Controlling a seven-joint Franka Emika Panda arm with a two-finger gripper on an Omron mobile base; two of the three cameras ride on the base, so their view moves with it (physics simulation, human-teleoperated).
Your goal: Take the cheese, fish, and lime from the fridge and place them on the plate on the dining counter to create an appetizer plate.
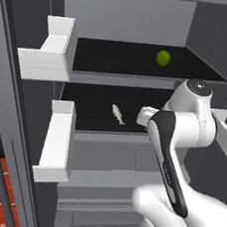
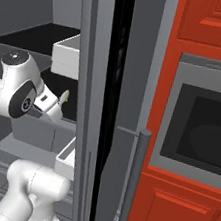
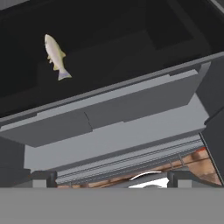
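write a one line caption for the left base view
Open fridge: lime on the upper shelf, fish on the shelf below, arm reaching in.

At the right base view's left, the white arm (image 2: 14,92) reaches into the tall grey steel fridge (image 2: 90,104); red cabinets (image 2: 211,27) and a dark oven window (image 2: 205,130) fill the right.

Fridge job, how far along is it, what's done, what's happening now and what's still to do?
Done: the fridge stands open. In hand: nothing is held; the hand is open, pointed at the lower shelf where the fish lies, so a later pick seems to be starting. Left: the lime sits on the upper shelf, the fish is ungrasped, and moving these two to the plate remains.
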